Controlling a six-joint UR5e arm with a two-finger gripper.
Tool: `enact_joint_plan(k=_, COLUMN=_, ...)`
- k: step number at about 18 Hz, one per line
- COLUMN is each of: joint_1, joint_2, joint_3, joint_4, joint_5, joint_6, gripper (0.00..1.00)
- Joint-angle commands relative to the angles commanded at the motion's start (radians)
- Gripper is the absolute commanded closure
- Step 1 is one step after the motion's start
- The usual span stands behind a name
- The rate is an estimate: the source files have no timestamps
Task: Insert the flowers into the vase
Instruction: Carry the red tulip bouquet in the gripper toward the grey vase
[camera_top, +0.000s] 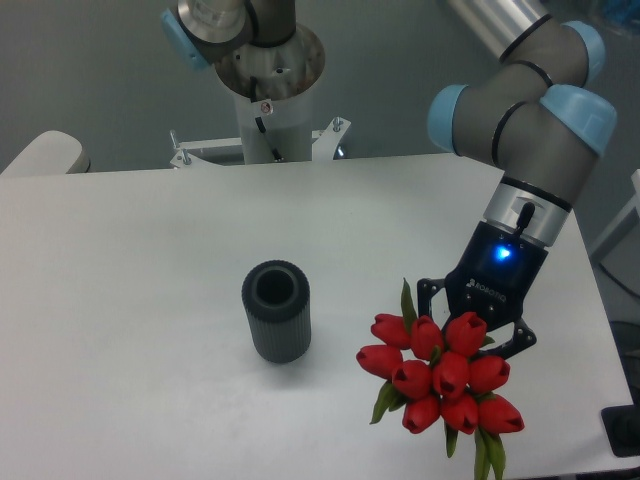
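Observation:
The vase (276, 310), a dark grey ribbed cylinder, stands upright left of centre with its round mouth open to the top. The flowers (441, 376), a tight bunch of red tulip heads with green leaves, are at the front right of the table, about a hand's width right of the vase. My gripper (470, 335) comes down right behind the bunch, its black knuckles spread on either side of the upper heads. The tulip heads hide its fingertips and the stems, so its grip does not show.
The white table (140, 260) ends just right of and below the bunch. The arm's base column (268, 90) stands at the far edge, behind the vase. A pale rounded object (45, 155) sits at the far left.

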Motion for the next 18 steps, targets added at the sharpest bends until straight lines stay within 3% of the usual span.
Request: enact_joint_plan(k=18, joint_1=-0.078, joint_2=0.035, joint_3=-0.017, joint_4=0.015, joint_5=-0.005, joint_6=-0.138, gripper=0.75)
